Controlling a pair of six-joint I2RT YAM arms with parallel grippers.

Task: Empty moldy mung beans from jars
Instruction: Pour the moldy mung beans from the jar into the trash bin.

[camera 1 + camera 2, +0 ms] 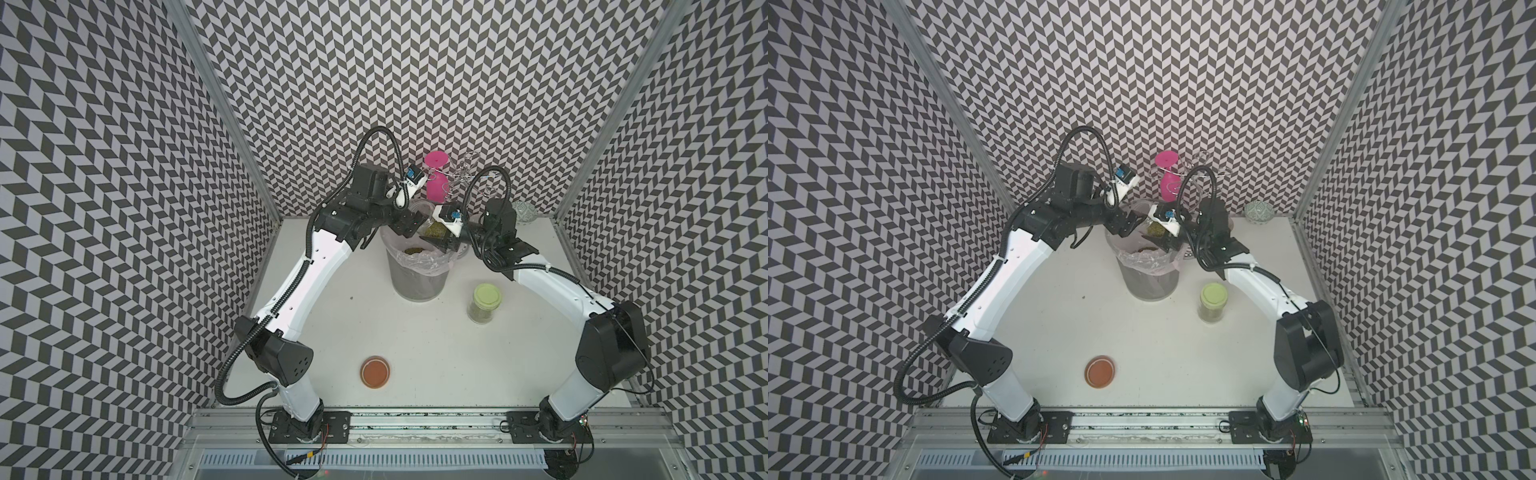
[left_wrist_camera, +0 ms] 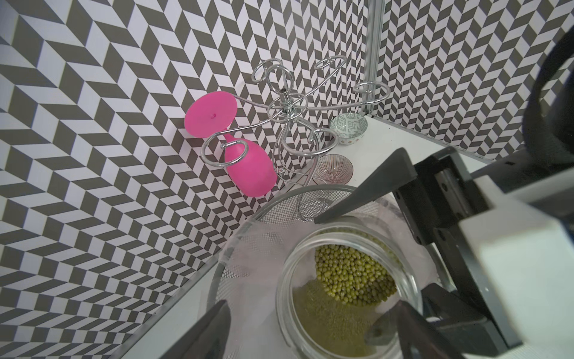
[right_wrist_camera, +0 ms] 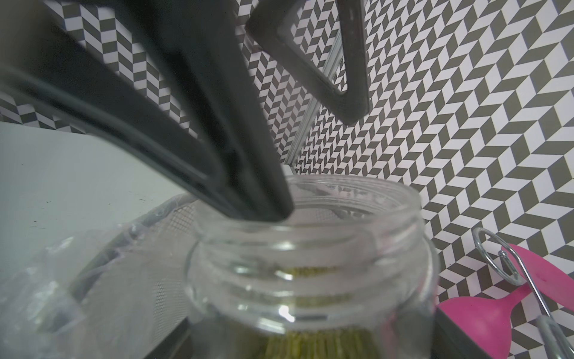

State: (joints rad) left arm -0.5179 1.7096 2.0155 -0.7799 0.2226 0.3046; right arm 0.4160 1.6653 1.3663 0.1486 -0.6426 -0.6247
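Jars (image 1: pixel 433 227) (image 1: pixel 483 302) two, one pinched by right hand (image 1: pixel 438 235), one lidded, left hand (image 1: pixel 409 226) spread

The open clear glass jar (image 2: pixel 287 298) looks glossy. The grey wire-mesh bin (image 2: pixel 279 205) carries a crinkled clear plastic liner (image 1: pixel 419 262). The chrome wire rack (image 2: pixel 284 99) shines.

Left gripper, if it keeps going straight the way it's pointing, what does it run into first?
Most likely the open jar, which the right gripper holds tilted over the bin. The left gripper, jaws open, faces its mouth, one finger seemingly at the rim; depth is unclear.
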